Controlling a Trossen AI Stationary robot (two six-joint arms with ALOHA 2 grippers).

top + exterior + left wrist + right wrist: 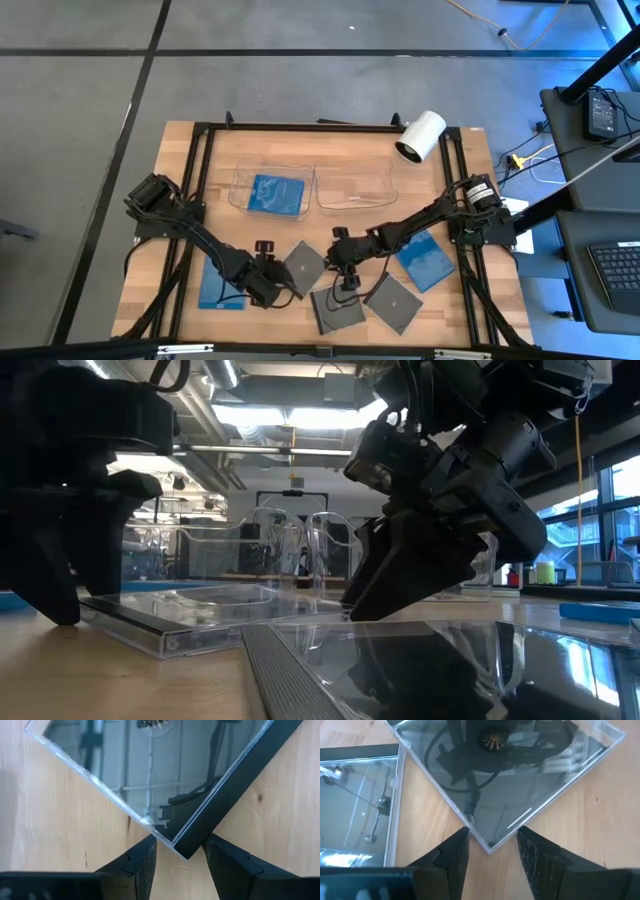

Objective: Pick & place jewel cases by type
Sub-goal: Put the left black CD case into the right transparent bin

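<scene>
Three dark grey jewel cases (304, 267) and three blue ones (276, 192) are lying; both grippers, left (268, 287) at seven o'clock, right (346, 280) at six, are spreading around grey corners.

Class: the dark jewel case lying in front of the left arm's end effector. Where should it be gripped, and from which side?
Probably at the near corner of the dark case, approached from the left end effector. The case lies flat and diamond-wise, its corner pointing between the open fingers.

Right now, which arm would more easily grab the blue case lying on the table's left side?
Left. The blue case lies right beside the left gripper. The right gripper is beyond a dark case from it, so it would probably have to reach farther.
</scene>
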